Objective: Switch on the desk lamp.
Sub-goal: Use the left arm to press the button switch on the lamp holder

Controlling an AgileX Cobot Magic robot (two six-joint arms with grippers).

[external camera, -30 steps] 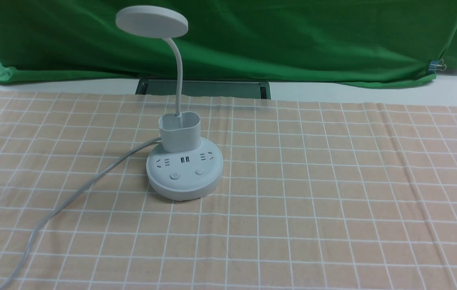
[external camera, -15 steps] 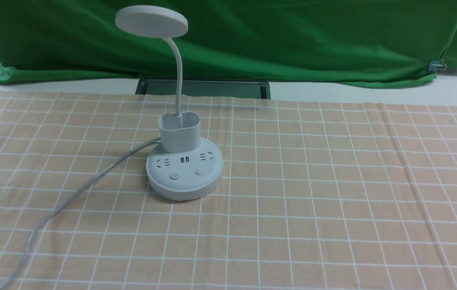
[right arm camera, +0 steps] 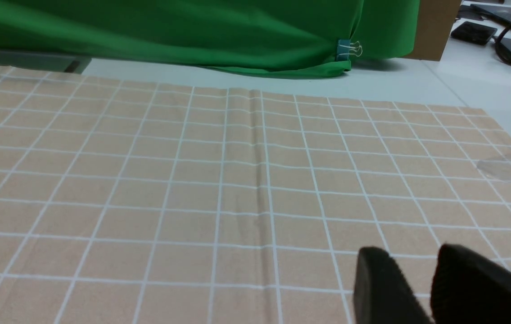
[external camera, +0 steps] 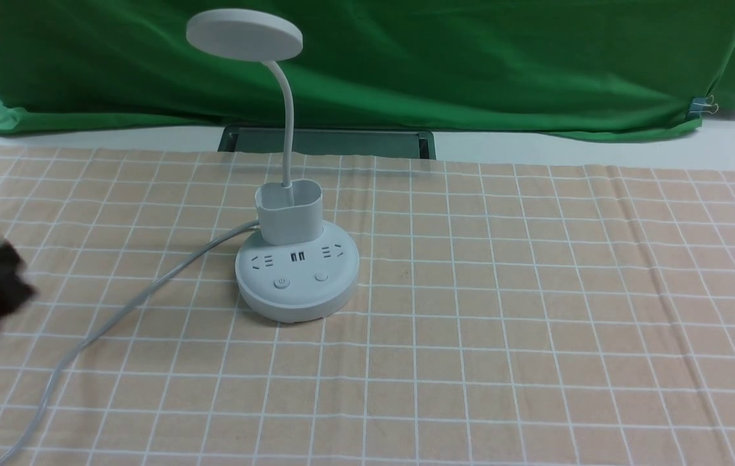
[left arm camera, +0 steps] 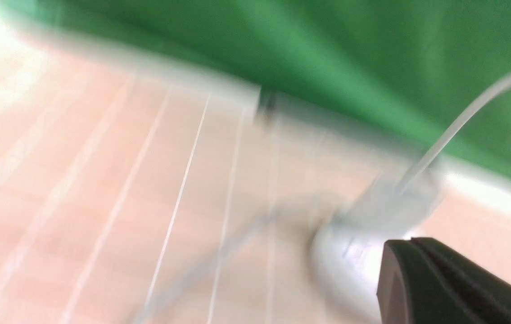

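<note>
Pictured in the left half of the front view, on the checked cloth: the desk lamp. Seen standing upright, with long axis running vertically from the round base to the flat disc head. Curved at the top of the gooseneck toward the left, with the disc tipped slightly, lower at its right edge. Set with the two buttons on the base's near side, facing the robot, in front of the sockets and USB ports; fitted behind them with the cup holder, around the gooseneck's foot. Trailed by the grey cord, leaving on the left and curving toward the near left corner.

Caught as a dark blur at the front view's left edge, well apart from the lamp, with the left gripper closed, fingers together, grasping nothing. Shown over the cloth in the right wrist view, with the right gripper parted and empty.

Backed beyond the cloth by a dark tray-like object, partly under the green drape. Clipped near the right end of the drape with a binder clip.
</note>
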